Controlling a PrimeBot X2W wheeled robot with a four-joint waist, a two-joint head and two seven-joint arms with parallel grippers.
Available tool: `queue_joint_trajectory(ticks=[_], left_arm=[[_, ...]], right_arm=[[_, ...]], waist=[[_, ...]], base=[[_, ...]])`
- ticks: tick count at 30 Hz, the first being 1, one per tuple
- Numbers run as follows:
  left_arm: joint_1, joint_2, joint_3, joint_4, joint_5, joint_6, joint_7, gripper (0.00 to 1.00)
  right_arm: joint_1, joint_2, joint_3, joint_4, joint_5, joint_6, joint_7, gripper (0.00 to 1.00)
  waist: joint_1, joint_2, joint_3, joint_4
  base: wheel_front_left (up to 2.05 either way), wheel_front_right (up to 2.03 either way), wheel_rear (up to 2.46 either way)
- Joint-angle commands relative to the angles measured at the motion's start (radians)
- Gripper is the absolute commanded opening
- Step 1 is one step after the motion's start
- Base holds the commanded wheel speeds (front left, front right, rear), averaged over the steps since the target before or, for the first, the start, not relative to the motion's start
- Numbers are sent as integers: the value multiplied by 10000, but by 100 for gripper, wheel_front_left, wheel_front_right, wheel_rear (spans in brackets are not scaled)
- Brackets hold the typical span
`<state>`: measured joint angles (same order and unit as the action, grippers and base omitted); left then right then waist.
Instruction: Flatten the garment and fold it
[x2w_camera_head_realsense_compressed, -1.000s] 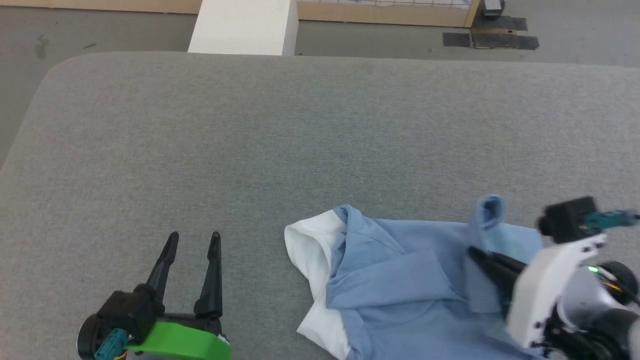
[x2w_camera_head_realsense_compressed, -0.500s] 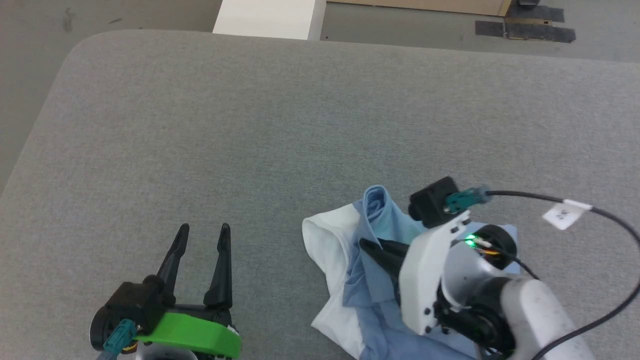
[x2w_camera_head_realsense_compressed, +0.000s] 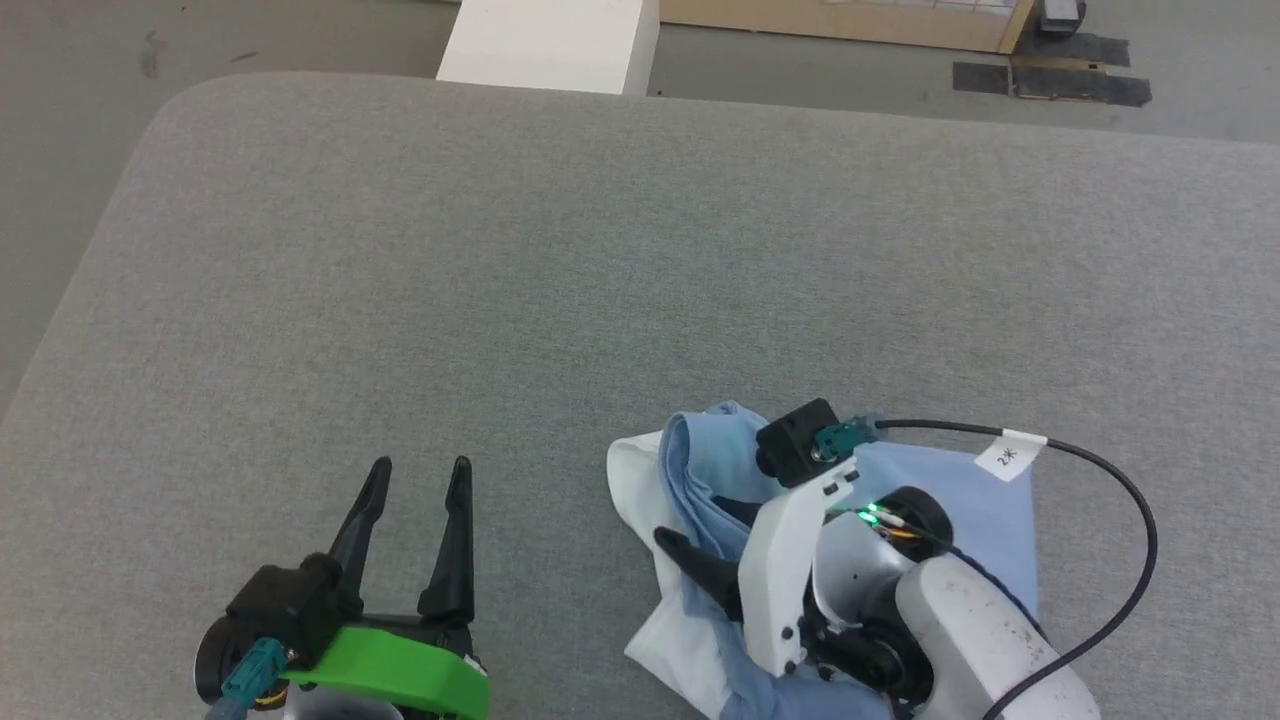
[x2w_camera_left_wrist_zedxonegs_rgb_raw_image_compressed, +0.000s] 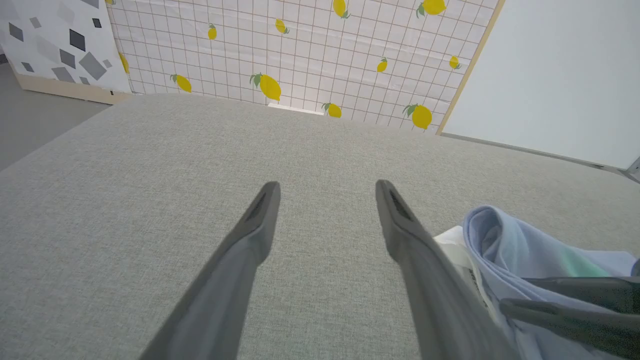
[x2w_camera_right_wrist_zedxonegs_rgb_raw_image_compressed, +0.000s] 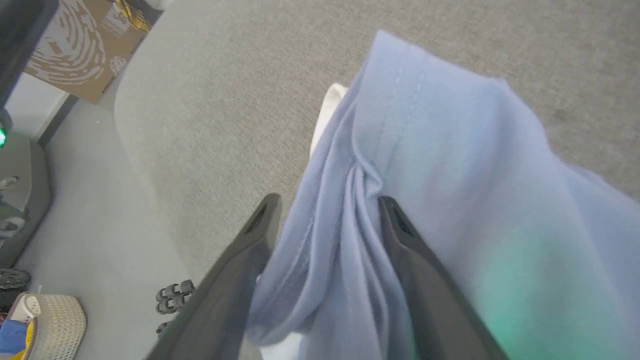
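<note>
Right gripper jaws spread wide, light blue shirt bunched slack between them; left gripper wide, empty. Best to back straight out, no snagging.

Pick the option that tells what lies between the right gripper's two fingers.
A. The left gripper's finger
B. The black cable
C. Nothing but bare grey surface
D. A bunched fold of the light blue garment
D: in the right wrist view, a bunched fold of the garment runs up between the spread fingers of the right gripper.
</note>
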<state>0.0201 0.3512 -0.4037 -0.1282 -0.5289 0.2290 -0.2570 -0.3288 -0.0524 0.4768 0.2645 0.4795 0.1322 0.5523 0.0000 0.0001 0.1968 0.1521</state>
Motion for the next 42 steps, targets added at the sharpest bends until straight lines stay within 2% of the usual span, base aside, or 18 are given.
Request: queue_joint_trajectory(ticks=[1,6,10,17,21,24,28,33,34,35,36,37,42], left_arm=[[-155,-34,3,37,-8,-46,-47,100],[-73,31,52,-17,-22,-10,-47,100],[-37,83,75,-121,4,36,-47,100],[-68,163,61,-327,91,86,-37,100],[-145,184,26,-376,119,81,-24,100],[-201,187,-14,-385,131,70,-4,100],[-288,257,-76,-376,165,33,84,100],[-410,431,-126,-451,242,5,279,100],[-416,452,-126,-470,240,6,303,100],[-414,471,-127,-493,238,12,326,100],[-411,480,-131,-503,237,15,339,100],[-402,493,-142,-513,239,24,360,100],[-305,515,-183,-514,218,62,398,100]], right_arm=[[-219,20,86,17,246,-15,-90,100],[-285,21,-301,-712,387,-15,-127,100],[227,21,-1761,-1899,-126,-15,-122,100],[2115,21,-4842,-4032,-937,-15,314,100],[3203,21,-5870,-4586,-1238,-15,631,100],[3689,21,-6137,-4425,-1132,-15,743,100],[3832,22,-6207,-3481,-841,-15,713,100],[3578,22,-5773,-2329,-809,-15,678,100],[3539,22,-5654,-2204,-737,-15,702,81],[3499,22,-5511,-2071,-637,-15,754,36],[3473,22,-5413,-2023,-607,-15,779,25],[3421,22,-5253,-1979,-598,-15,779,0],[3235,22,-5093,-1989,-836,-15,598,0]], waist=[[0,-1,-58,-104],[0,-1,-75,-330],[0,-1,-25,-449],[0,-1,207,-610],[0,-1,351,-605],[0,-1,427,-599],[0,-1,410,-527],[0,-1,317,-345],[0,-1,299,-325],[0,-1,278,-309],[0,-1,262,-299],[0,-1,221,-285],[0,-1,1,-329]], base=[[0,0,0],[0,0,0],[0,0,0],[0,0,0],[0,0,0],[0,0,0],[0,0,0],[0,0,0],[0,0,0],[0,0,0],[0,0,0],[0,0,0],[0,0,0]])
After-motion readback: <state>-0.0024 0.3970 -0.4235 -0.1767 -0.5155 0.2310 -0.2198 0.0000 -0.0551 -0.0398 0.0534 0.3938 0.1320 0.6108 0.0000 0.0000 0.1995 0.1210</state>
